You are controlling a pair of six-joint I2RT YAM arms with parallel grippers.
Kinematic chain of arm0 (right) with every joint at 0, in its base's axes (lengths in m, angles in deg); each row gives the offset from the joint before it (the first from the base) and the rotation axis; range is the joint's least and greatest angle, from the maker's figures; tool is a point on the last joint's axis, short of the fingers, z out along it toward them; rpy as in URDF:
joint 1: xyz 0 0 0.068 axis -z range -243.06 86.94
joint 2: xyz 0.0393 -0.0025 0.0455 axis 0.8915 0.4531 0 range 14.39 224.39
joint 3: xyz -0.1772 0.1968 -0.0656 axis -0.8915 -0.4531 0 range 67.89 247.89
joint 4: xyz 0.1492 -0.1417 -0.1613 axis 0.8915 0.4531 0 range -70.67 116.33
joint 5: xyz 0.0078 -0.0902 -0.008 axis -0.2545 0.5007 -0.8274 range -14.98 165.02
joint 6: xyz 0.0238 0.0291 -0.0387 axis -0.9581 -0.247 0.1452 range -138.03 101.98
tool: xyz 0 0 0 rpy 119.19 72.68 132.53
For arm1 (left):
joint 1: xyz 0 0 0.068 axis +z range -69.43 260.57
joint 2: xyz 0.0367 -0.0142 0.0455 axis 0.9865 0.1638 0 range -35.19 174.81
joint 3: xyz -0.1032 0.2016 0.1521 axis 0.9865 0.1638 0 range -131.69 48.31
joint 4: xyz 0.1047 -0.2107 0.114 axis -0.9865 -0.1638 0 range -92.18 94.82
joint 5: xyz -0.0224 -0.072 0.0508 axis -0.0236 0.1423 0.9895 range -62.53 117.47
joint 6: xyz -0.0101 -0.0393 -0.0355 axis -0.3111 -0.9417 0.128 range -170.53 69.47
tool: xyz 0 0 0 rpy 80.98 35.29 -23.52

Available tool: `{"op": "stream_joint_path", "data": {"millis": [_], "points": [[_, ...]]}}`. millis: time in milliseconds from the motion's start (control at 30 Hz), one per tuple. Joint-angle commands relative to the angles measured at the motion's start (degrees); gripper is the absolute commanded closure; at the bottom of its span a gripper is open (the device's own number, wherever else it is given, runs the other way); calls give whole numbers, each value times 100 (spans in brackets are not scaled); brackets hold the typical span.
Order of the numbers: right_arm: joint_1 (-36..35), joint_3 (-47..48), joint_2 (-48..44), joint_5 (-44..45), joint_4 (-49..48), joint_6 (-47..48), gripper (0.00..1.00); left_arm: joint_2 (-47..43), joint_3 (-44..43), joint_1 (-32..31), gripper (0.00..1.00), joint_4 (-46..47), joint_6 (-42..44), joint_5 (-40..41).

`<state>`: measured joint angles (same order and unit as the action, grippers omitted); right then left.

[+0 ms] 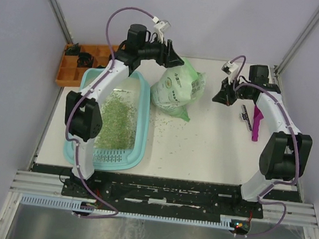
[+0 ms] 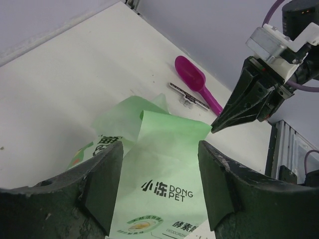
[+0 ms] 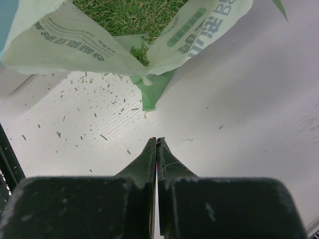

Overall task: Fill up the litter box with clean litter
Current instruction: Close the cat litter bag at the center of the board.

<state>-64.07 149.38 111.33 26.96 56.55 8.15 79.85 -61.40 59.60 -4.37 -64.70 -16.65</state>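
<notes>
While the litter box (image 1: 144,115) sits along the left edge of the table (image 1: 219,152), with the litter (image 1: 116,123) spread over its floor, I check the overhead view first. The left gripper (image 1: 170,52) hovers over the bag (image 1: 177,90) near the far edge. The right gripper (image 1: 218,97) hangs just right of the bag.

Left wrist view: the fingers are spread astride the bag's top fold, not pinching it. I judge the step to be gripping the bag for pouring. Close on the doubled fold, lift slowly and keep the mouth facing the box.

Right wrist view: the fingers are pressed together and hold nothing. Loose granules dot the table. The frame cuts off part of the bag's mouth, so I cannot judge how much litter it holds. Overhead, my left arm hides the box's far end.
</notes>
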Motion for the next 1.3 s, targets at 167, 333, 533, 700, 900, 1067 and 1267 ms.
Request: {"op": "stream_joint_path", "data": {"millis": [167, 333, 533, 700, 900, 1067, 1267], "points": [[-17, 372, 4, -327, 390, -35, 98, 576, -134, -95, 29, 1267, 1, -383], [-19, 408, 7, -249, 514, -9, 98, 502, -628, -515, 30, -237, 1820, 1077], [-16, 407, 30, -220, 541, 58, 98, 364, -1021, -745, 35, -1159, 2868, 968], [-21, 497, 60, -231, 604, 69, 98, 196, -941, -759, 35, -1737, 3258, 894], [-19, 513, 68, -231, 629, 100, 98, -208, -493, -809, 31, -2334, 4036, 1725], [-21, 541, 175, -237, 593, -8, 98, -621, -287, -906, 37, -2313, 4276, 2596], [-21, 596, 263, -234, 497, -153, 98, -644, -651, -906, 91, -2096, 3651, 2760]]}}
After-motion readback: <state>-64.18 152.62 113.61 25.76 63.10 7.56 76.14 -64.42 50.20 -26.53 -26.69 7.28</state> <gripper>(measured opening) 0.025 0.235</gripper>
